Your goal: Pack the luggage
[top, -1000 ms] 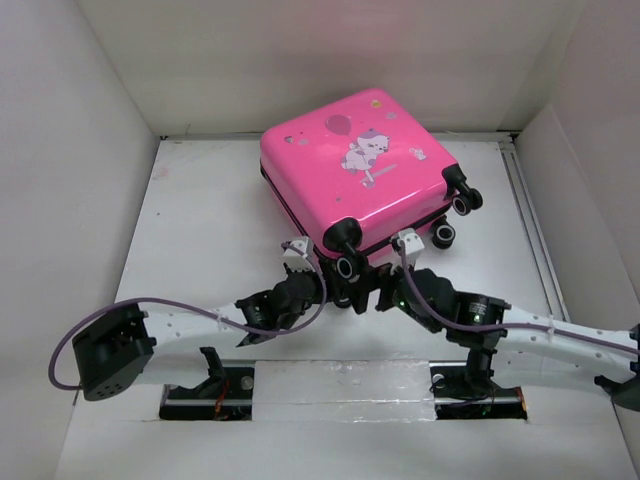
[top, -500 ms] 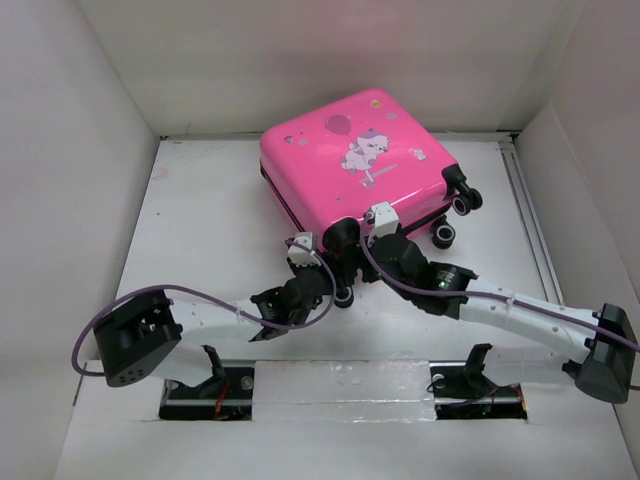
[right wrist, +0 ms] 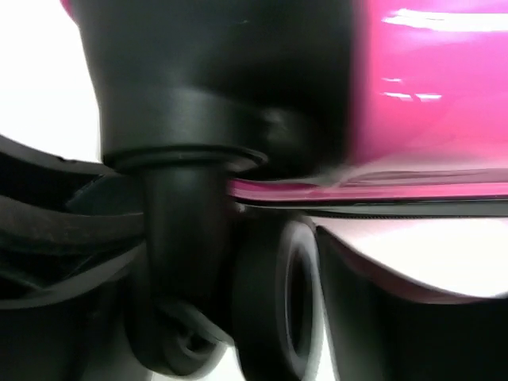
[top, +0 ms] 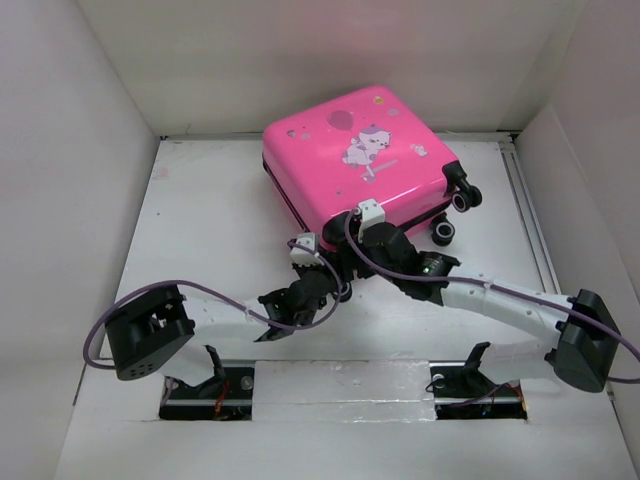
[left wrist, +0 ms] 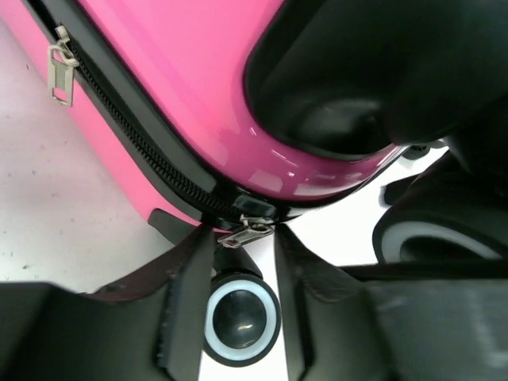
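Glossy rounded pink luggage (top: pixel 350 165).
Left gripper (left wrist: pixel 242 270) parted astride metal zipper pull (left wrist: pixel 246 230); right gripper (top: pixel 348 245) blurred behind wheel (right wrist: pixel 270 309), I cannot tell.

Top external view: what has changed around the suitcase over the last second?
The right gripper swung forward onto the near corner of the luggage as its arm stretched out. The left gripper stayed at that corner while its arm shifted right. The luggage seems nudged slightly away, still closed on the table. No grasp or release is clear.
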{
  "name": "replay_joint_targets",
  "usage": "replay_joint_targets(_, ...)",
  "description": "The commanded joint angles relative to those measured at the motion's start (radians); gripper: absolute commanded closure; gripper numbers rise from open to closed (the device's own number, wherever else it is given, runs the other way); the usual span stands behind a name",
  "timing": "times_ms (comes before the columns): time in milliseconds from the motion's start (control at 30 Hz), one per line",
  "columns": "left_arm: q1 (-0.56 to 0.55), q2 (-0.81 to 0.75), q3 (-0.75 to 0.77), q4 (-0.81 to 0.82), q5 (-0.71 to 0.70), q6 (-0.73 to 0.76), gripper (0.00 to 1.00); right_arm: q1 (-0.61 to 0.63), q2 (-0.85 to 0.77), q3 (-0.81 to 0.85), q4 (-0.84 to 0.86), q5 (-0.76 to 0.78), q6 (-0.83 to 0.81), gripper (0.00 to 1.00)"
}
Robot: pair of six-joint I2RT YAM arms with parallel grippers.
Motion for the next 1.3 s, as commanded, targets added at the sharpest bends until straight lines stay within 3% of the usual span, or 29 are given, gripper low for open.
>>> replay_joint_targets(0, 0.003, 0.009, 0.064, 0.082, -0.076, 0.043, 0.98, -0.045, 0.029, 0.077, 0.108, -0.016, -0.022, 0.30)
replay_joint_targets(33, 0.003, -0.009, 0.064, 0.071, -0.087, 0.043, 1.00, -0.045, 0.030, 0.077, 0.108, -0.016, -0.022, 0.48)
replay_joint_targets(167, 0.003, -0.059, 0.029, 0.080, -0.119, 0.084, 1.00, -0.080, 0.039, 0.077, 0.108, -0.039, -0.031, 0.88)
replay_joint_targets(267, 0.012, -0.086, -0.003, 0.059, -0.142, 0.085, 1.00, -0.089, 0.026, 0.059, 0.108, -0.039, -0.040, 1.00)
replay_joint_targets(633, 0.049, -0.158, -0.079, -0.035, -0.139, 0.057, 1.00, -0.109, -0.079, 0.010, 0.074, -0.061, -0.060, 1.00)
replay_joint_targets(733, 0.067, -0.158, -0.079, -0.091, -0.197, 0.036, 1.00, -0.109, -0.111, 0.001, 0.074, -0.071, -0.060, 1.00)
replay_joint_targets(1100, 0.537, -0.179, -0.062, -0.147, 0.092, -0.053, 1.00, -0.088, -0.151, -0.008, 0.085, -0.154, -0.060, 1.00)
replay_joint_targets(1233, 0.548, -0.214, -0.047, -0.202, 0.134, -0.092, 1.00, -0.065, -0.122, -0.008, 0.104, -0.163, -0.060, 1.00)
replay_joint_targets(1267, 0.548, -0.252, -0.047, -0.202, 0.176, -0.107, 0.89, -0.049, -0.122, -0.008, 0.121, -0.173, -0.060, 1.00)
